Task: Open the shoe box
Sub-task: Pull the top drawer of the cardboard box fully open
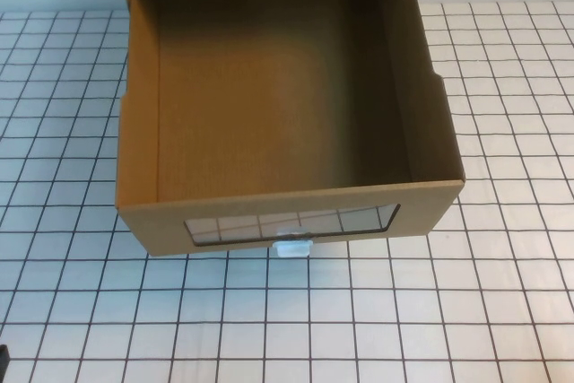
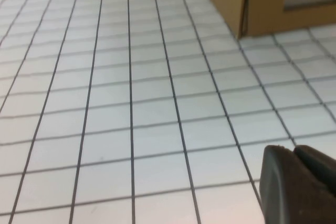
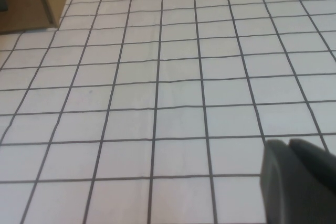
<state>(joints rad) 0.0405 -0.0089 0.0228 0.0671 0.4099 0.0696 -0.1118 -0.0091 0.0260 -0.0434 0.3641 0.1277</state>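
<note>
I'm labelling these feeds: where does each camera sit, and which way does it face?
High view: raised on the robot's side, angled down into the open shoe box on the gridded table; only a tip of the left gripper shows, at the bottom left corner.
Left wrist view: low over the table, left of the shoe box, facing its front corner; shut left gripper at the edge.
Right wrist view: low, right of the shoe box, facing its other corner; shut right gripper at the edge.
Shared: all see shoe box and table.

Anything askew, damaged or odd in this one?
Nothing stands out. The shoe box drawer sits pulled out, empty, undamaged. The left hand and right hand hover low over the table, apart from the box.
</note>
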